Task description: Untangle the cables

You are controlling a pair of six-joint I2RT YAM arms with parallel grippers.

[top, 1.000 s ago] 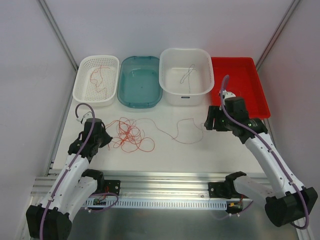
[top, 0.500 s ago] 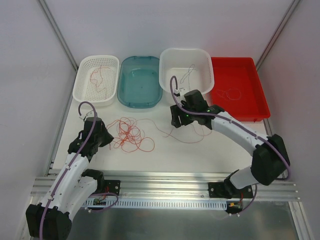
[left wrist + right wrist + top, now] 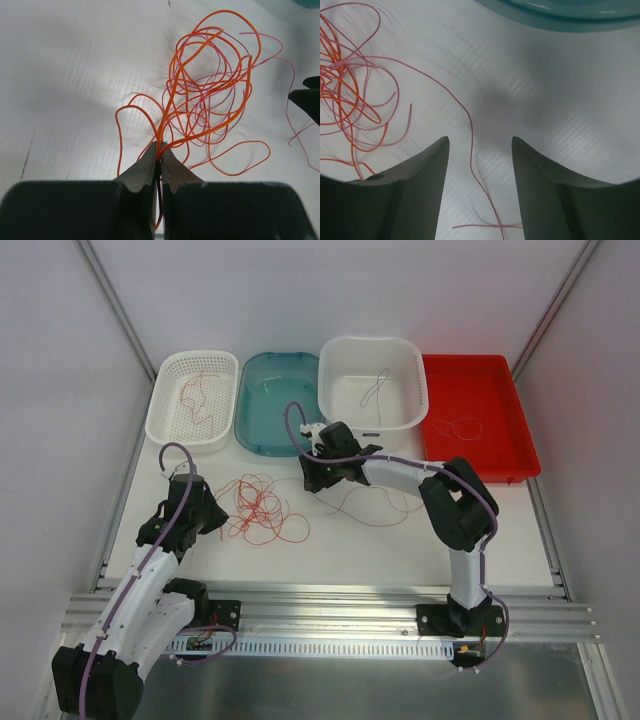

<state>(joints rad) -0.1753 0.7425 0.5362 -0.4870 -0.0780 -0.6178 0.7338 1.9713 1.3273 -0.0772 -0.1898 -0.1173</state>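
A white table (image 3: pixel 400 540) fills the overhead view. Four containers stand in a row along its far edge. From left to right they are a white mesh basket (image 3: pixel 190 445), a shallow teal bin (image 3: pixel 280 415), a deep white tub (image 3: pixel 372 343) and a red tray (image 3: pixel 490 380).

My right arm (image 3: pixel 450 500) bends across the table towards the middle, and my left arm (image 3: pixel 150 570) reaches up along the left side.

My left gripper (image 3: pixel 160 152) is clenched. Its jaws are pressed together on several orange strands at the near edge of the tangle of cables (image 3: pixel 210 100). The tangle lies on the bare table just in front of the teal bin, fanning away from my fingers in loose orange and pink loops.

My right gripper (image 3: pixel 480 145) is released, its jaws apart, and sits low over the table just right of the tangle. One pink strand (image 3: pixel 470 125) trails out of the tangle and runs between the two fingers. I cannot tell whether it touches either one.

Separate wires lie in three containers. There is a red wire (image 3: pixel 195 395) in the mesh basket, a grey wire (image 3: pixel 375 390) in the white tub and a thin pale loop (image 3: pixel 462 428) in the red tray.
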